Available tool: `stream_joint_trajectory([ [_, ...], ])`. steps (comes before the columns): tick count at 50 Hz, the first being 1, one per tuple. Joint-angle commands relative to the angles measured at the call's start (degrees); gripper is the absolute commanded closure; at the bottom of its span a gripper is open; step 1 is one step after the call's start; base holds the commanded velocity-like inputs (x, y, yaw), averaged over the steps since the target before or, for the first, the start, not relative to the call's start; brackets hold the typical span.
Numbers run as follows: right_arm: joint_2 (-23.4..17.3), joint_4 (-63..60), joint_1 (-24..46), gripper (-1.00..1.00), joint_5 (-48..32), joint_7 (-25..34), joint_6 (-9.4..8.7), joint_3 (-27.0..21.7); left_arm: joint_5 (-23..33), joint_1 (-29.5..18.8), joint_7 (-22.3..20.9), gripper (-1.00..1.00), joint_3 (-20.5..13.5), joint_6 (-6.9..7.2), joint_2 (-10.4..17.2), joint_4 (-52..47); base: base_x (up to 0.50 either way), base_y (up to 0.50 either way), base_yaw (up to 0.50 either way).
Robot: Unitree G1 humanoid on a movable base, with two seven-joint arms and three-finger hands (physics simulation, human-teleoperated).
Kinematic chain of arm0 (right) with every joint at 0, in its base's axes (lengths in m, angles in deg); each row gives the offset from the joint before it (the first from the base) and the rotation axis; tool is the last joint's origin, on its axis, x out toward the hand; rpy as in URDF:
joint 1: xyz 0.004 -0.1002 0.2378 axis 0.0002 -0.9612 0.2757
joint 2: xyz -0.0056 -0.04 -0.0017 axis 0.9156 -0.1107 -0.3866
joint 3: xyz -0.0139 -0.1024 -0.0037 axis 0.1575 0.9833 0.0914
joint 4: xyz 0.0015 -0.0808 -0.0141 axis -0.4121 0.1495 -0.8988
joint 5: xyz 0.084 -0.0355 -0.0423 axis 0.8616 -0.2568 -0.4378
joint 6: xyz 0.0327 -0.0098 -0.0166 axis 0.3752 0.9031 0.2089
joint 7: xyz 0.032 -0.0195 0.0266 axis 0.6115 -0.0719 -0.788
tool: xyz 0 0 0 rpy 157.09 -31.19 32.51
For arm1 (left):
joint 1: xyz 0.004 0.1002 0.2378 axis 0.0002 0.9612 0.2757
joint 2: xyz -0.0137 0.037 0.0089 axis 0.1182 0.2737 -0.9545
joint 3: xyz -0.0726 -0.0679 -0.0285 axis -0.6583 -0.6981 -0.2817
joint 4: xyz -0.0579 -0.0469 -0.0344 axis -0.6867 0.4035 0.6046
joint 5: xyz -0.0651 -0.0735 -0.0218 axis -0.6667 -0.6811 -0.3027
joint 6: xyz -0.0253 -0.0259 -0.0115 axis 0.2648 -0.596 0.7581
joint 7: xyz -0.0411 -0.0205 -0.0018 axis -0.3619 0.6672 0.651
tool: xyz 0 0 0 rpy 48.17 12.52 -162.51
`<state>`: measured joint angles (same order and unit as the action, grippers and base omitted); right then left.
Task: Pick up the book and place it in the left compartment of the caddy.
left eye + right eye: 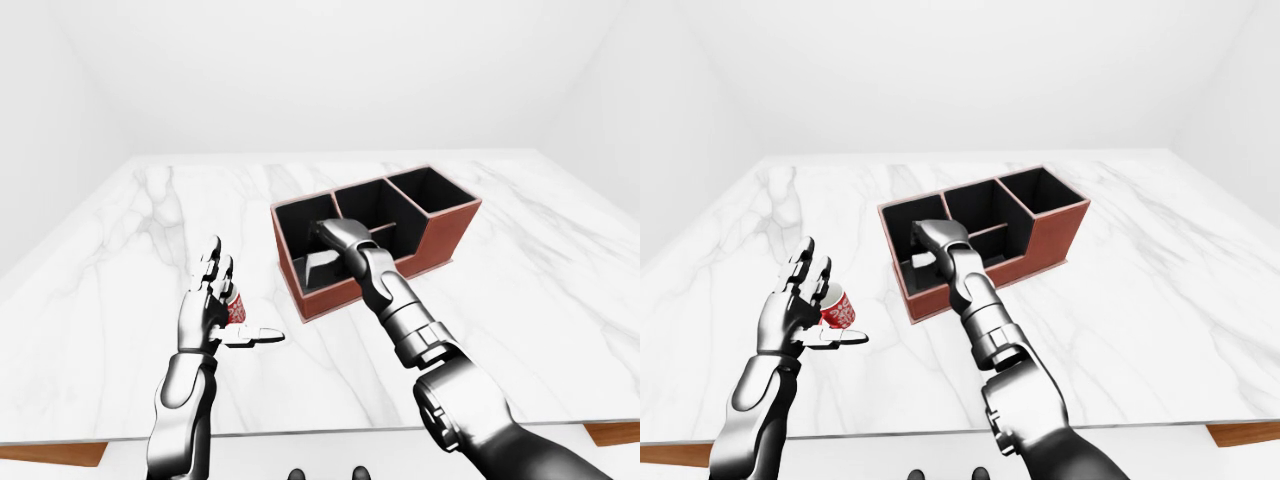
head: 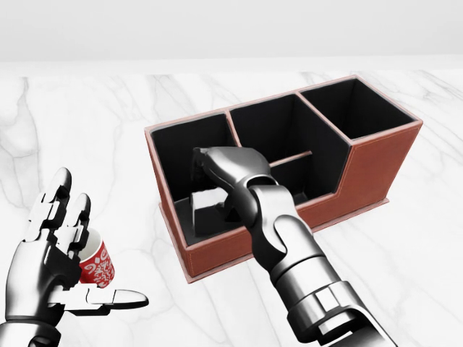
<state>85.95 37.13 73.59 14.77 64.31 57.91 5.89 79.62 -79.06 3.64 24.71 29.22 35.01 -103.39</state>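
The red-brown caddy (image 2: pixel 376 155) with black lining stands on the marble table, at the middle of the head view. The dark book (image 2: pixel 208 210), white page edge showing, sits low inside the caddy's left compartment (image 2: pixel 184 148), leaning slightly. My right hand (image 2: pixel 215 181) reaches down into that compartment, its fingers curled round the book's top. My left hand (image 2: pixel 87 246) hovers open at the lower left of the head view, away from the caddy.
A small red patterned cup (image 2: pixel 97 264) stands right beside my left hand's palm. The caddy's middle (image 2: pixel 278 130) and right (image 2: pixel 358 108) compartments hold nothing. The white marble table (image 1: pixel 560 300) ends near the bottom of the left-eye view.
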Motion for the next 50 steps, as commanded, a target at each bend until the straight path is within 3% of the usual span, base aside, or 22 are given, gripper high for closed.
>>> stream_joint_trajectory([
  [1,-0.1,0.7,0.1,-0.29,-2.7,-0.8,0.0,-0.7,0.0,-0.1,0.0,-1.0,0.0,0.0,0.0,0.0,0.0,0.0,0.0],
  [24,-0.3,0.0,-0.5,-0.44,-3.0,-0.6,0.0,-0.6,-0.2,0.0,0.0,-1.0,-0.1,0.0,0.1,-0.1,0.0,0.0,0.0],
  [27,-0.4,-3.7,-1.7,-0.49,-3.5,1.6,0.0,-0.4,-0.2,-0.1,-0.1,-1.0,-0.1,0.0,0.1,0.0,0.0,0.0,0.0],
  [31,-1.0,-11.2,-2.9,-1.0,-3.3,6.4,0.0,-1.5,-0.2,0.1,-0.1,-1.0,-0.1,0.0,0.0,-0.3,0.0,0.0,0.0],
  [42,-4.2,-40.2,-9.7,-1.0,-1.5,22.0,0.0,-4.5,0.1,0.5,0.1,-1.0,0.2,0.0,-0.2,-0.8,0.0,0.0,0.0],
  [46,-5.0,-47.8,-8.0,-1.0,2.1,24.8,0.0,-7.2,0.1,0.3,0.3,-1.0,0.1,0.0,-0.2,-0.7,0.0,0.0,0.0],
  [50,-6.7,-50.5,-6.1,-1.0,9.0,23.8,0.0,-9.3,-0.3,-0.5,0.5,-1.0,-0.7,0.0,0.1,0.1,0.0,0.0,0.0],
])
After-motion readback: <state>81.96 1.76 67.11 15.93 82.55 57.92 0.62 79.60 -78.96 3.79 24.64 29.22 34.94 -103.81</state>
